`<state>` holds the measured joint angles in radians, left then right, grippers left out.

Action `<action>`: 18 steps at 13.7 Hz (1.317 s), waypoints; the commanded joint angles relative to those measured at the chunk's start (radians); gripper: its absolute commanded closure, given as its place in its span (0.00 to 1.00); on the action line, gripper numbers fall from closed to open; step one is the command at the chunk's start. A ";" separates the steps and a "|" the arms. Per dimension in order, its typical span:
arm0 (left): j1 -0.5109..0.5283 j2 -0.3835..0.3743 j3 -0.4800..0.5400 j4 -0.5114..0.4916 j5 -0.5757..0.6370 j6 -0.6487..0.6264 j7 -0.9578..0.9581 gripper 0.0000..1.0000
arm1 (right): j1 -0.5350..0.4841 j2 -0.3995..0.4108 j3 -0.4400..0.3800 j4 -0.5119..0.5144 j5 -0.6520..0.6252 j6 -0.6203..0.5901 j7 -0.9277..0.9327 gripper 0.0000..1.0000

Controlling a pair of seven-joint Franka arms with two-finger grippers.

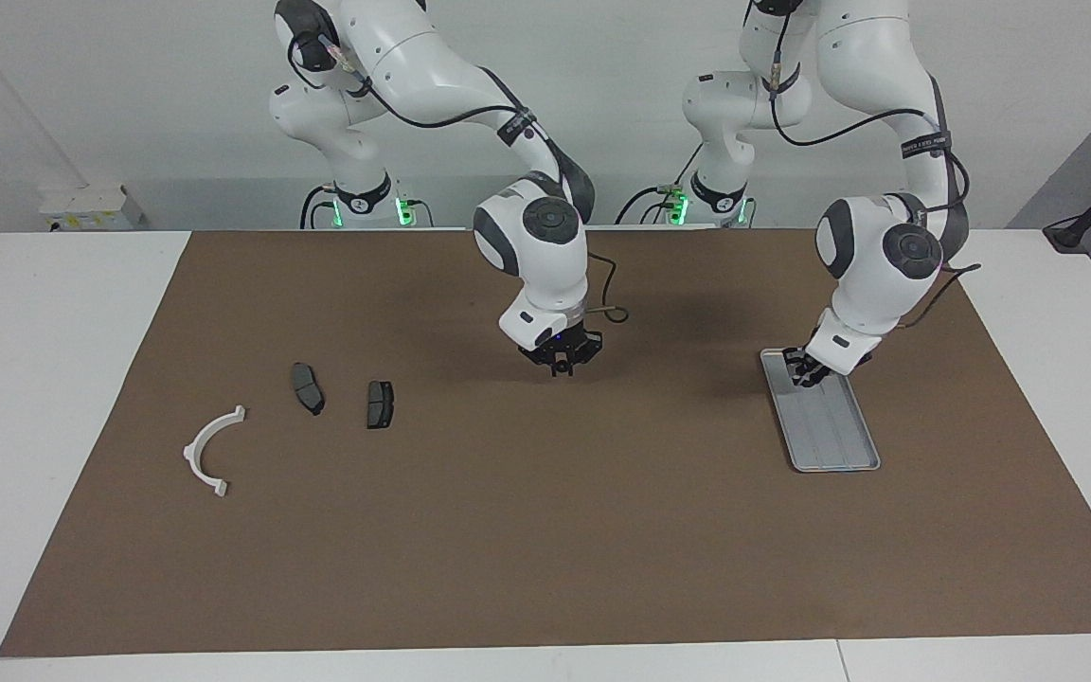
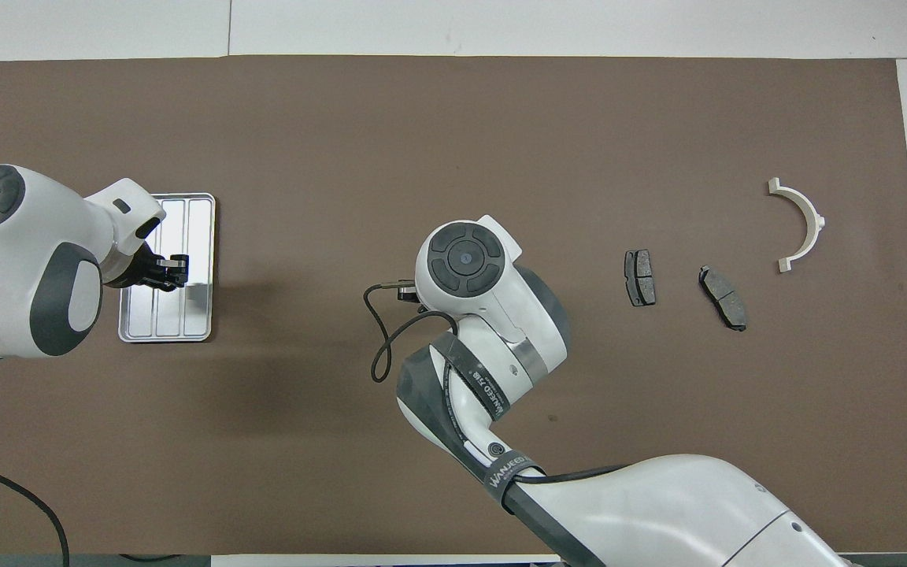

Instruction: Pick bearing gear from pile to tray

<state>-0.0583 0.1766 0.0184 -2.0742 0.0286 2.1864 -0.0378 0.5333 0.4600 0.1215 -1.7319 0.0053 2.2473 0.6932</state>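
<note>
Currently, a carry toward the tray (image 1: 830,431) appears to be in hand, though no bearing gear can be made out anywhere on the table. The right gripper (image 1: 562,365) is held over the bare brown mat (image 1: 545,530) near the table's middle, its arm bent steeply downward, its fingertips brought partly together; whether a small part is pinched there cannot be told. The left gripper (image 1: 803,372) is poised low over the end of the tray nearer the robots, its fingertips likewise drawn partly together, and nothing can be seen held; contact with the tray cannot be judged. The pile lies toward the right arm's end: two brake pads (image 1: 308,388) (image 1: 380,404) side by side, and a white half-ring (image 1: 212,450) just beside them. Next, a transfer across to the tray would be called for, with release made low.
</note>
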 commanded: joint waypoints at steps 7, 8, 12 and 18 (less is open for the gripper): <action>0.035 -0.043 -0.006 -0.127 -0.073 0.131 0.058 1.00 | 0.002 0.016 0.000 -0.081 -0.005 0.126 0.016 1.00; 0.032 -0.046 -0.006 -0.157 -0.073 0.180 0.055 1.00 | 0.002 0.016 0.000 -0.081 -0.005 0.124 0.016 1.00; 0.029 -0.052 -0.006 -0.205 -0.073 0.243 0.055 1.00 | -0.016 0.014 0.000 -0.055 0.004 0.089 0.017 0.20; 0.029 -0.043 -0.008 -0.097 -0.073 0.131 0.047 0.00 | -0.177 -0.061 -0.014 0.203 0.005 -0.206 -0.059 0.19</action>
<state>-0.0204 0.1536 0.0080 -2.2237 -0.0328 2.3936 0.0241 0.4296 0.4086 0.0943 -1.6202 0.0065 2.1399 0.6952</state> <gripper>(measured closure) 0.352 0.194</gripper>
